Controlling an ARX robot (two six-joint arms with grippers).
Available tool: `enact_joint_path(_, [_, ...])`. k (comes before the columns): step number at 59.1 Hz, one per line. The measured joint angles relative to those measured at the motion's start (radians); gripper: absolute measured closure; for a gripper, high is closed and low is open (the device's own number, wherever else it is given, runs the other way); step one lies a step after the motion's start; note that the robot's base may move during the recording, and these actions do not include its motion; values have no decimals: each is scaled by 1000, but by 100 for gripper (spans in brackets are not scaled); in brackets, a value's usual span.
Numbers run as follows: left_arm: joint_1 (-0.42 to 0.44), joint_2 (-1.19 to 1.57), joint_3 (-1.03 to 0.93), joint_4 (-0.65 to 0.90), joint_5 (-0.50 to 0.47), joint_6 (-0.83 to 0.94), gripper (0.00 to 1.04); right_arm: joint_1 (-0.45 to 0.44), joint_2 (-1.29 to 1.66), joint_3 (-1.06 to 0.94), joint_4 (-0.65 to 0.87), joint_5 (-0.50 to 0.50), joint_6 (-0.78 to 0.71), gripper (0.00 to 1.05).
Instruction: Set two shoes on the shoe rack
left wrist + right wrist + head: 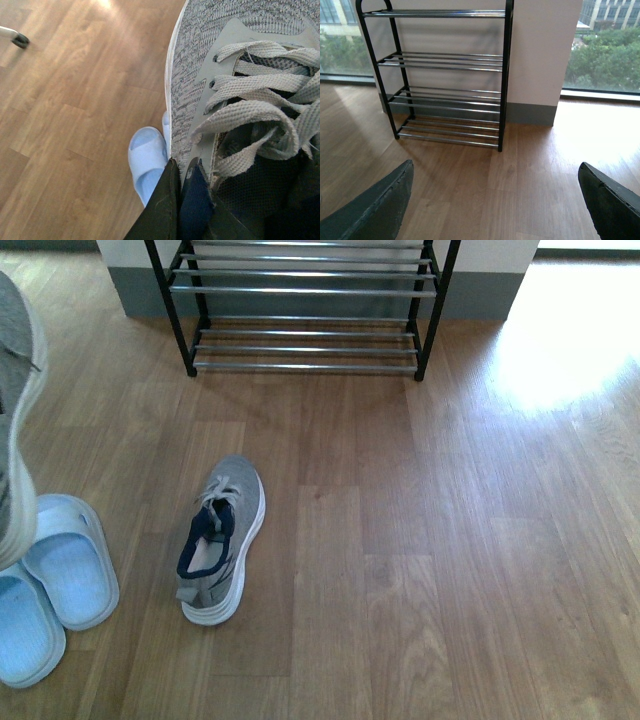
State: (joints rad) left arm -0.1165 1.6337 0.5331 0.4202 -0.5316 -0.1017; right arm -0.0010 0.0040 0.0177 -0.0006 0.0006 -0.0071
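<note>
1. Left gripper [192, 190] is clamped on the grey knit white-soled sneaker [200, 60] at its navy collar, well apart from the black-framed chrome-bar shoe rack [300, 289].
2. Risk: that thin hold may slip, or the toe may snag between bars.

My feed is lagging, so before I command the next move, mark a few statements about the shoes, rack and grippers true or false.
1. The left gripper grips a grey sneaker. True.
2. A shoe sits on the shoe rack. False: no shoe shows on its bars.
3. The right gripper is shut on the second sneaker. False: it is open, and that sneaker lies on the floor.
4. The blue slides lie on the floor. True.
</note>
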Motion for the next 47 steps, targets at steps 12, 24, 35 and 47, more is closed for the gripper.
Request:
enact_joint_path(12, [-26, -354, -152, -55, -67, 47, 103, 0, 0, 0, 0, 0, 0, 9])
enact_joint_path(24, [-113, -722, -261, -163, -204, 133, 103, 0, 0, 0, 0, 0, 0, 9])
enact_joint_path(35, [-256, -1186, -352, -555, -434, 127, 103, 0, 0, 0, 0, 0, 0, 9])
enact_joint_path(47, [-267, -1278, -359, -617, -456, 116, 103, 0, 0, 0, 0, 0, 0, 9])
